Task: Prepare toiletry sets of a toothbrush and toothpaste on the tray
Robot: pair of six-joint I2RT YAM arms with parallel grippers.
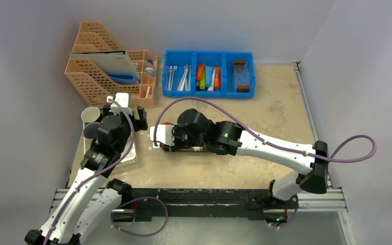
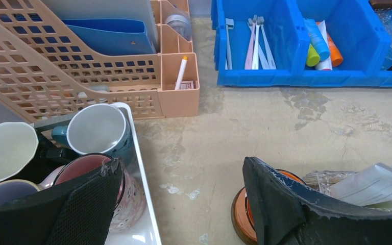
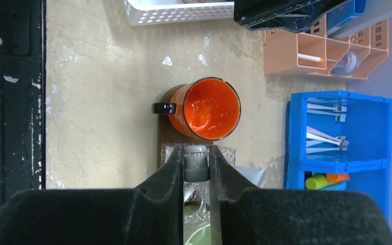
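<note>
My right gripper (image 3: 196, 153) is shut on a toothbrush (image 3: 196, 164). Its grey bristled head sits between the fingertips and its white handle points down, away from the fingers. The gripper hangs over a clear textured glass (image 3: 219, 153) on the dark brown tray (image 3: 165, 140), right beside an orange mug (image 3: 209, 108). A pale white-grey toothpaste tube (image 3: 250, 176) lies beside the glass. In the top view the right gripper (image 1: 176, 138) covers most of the tray. My left gripper (image 2: 184, 204) is open and holds nothing, between the white tray and the orange mug (image 2: 242, 217).
A blue bin (image 1: 209, 91) at the back holds more toothbrushes (image 2: 255, 48) and coloured tubes (image 2: 319, 48). A peach organiser (image 1: 107, 71) stands at the back left. In front of it a white tray (image 2: 145, 204) carries several mugs (image 2: 96, 128).
</note>
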